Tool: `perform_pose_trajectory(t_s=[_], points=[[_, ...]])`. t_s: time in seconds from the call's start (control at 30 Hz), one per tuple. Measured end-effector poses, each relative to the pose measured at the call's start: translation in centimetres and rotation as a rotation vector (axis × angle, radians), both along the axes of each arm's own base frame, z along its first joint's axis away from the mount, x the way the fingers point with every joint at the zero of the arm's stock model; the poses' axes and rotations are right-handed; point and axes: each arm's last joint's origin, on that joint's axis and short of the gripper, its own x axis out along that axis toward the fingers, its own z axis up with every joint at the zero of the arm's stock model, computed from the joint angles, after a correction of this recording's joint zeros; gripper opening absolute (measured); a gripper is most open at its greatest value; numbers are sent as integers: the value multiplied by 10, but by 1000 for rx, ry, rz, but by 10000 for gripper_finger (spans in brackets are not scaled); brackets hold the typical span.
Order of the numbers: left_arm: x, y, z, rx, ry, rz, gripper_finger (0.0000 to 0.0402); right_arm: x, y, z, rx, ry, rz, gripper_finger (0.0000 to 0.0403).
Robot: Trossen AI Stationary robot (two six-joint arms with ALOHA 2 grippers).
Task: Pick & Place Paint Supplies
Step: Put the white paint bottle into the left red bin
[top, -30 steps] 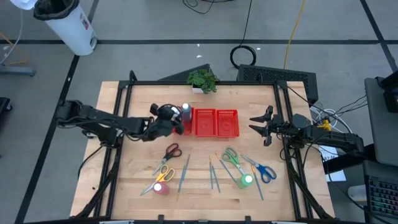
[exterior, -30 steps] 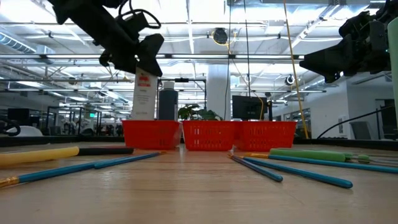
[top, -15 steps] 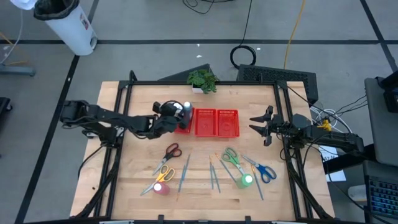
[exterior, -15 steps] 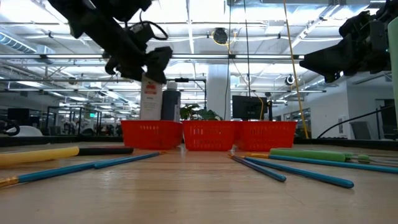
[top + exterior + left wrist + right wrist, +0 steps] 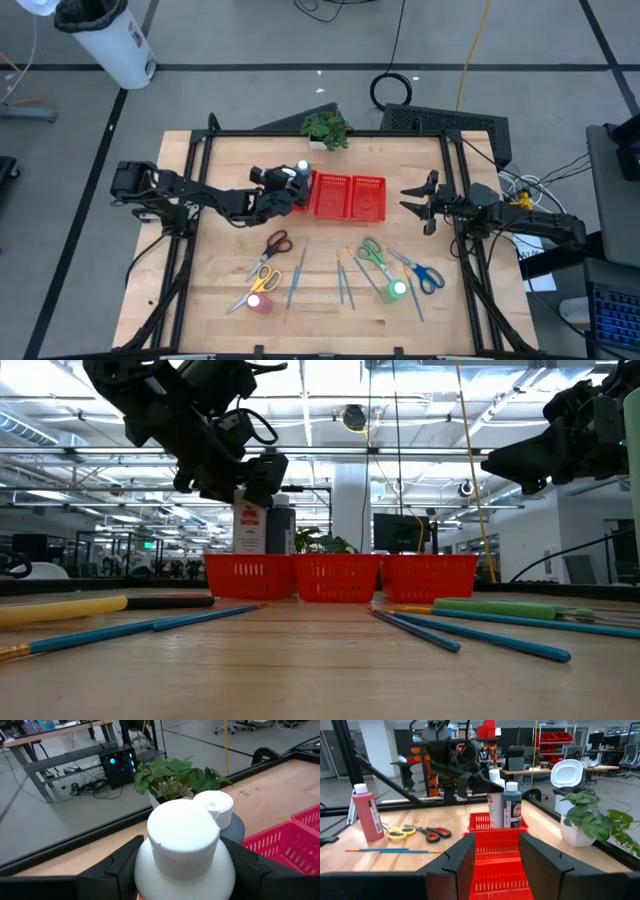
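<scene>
The left gripper [image 5: 185, 865] is pinching a white-capped white plastic paint bottle [image 5: 184, 851], lowering it into the red mesh tray [image 5: 340, 196] beside a dark bottle [image 5: 512, 805]. Next: release. The right gripper [image 5: 406, 198] is waiting beside the tray, fingers spread, empty.

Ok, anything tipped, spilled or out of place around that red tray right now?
Nothing stands out. The left pincer holds a white-capped bottle upright in the red tray's end compartment, beside a dark bottle, also upright. No spills visible.
</scene>
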Motion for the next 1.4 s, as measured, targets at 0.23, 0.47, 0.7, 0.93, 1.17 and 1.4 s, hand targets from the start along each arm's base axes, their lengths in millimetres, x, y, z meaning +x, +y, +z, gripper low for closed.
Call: perform_pose_trajectory(t_s=[0.23, 0.47, 0.7, 0.93, 1.17, 1.4], points=[[0, -1, -1, -19, -10, -6, 316, 0, 0, 0, 0, -1, 0, 142], [1, -2, -2, -64, -29, -39, 389, 0, 0, 0, -1, -1, 0, 142], [-3, -6, 8, -44, -20, -76, 377, 0, 0, 0, 0, -1, 0, 142], [-16, -13, 45, -26, -78, -188, 352, 0, 0, 0, 0, -1, 0, 142], [-40, -6, 96, -139, -66, -386, 336, 0, 0, 0, 0, -1, 0, 142], [-44, 11, 146, -307, 146, -355, 335, 0, 0, 0, 0, -1, 0, 142]])
